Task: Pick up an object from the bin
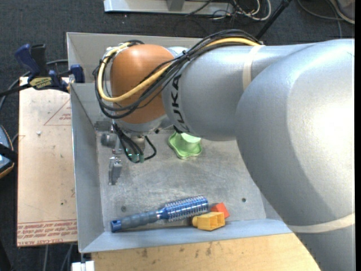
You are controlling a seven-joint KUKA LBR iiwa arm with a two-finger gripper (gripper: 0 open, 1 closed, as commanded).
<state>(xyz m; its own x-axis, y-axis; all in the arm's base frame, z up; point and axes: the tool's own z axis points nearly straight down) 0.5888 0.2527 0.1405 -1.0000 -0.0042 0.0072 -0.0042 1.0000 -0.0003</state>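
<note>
Note the arm (271,95) entering from the right over the grey bin (84,168). Locate the blue hairbrush (163,212) by the near wall, long axis along that wall, handle leftward. Locate the pale green moulded piece (185,144) mid-bin, then the yellow-orange block (210,220) just beside the brush head. Find the gripper (115,165) low at the bin's left over bare floor, with nothing seen in it; cannot tell how far open. Judge the green piece nearest, lying to the gripper's right.

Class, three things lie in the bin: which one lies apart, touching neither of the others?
The green piece, in the middle. The blue brush and yellow block touch each other at the front.
</note>
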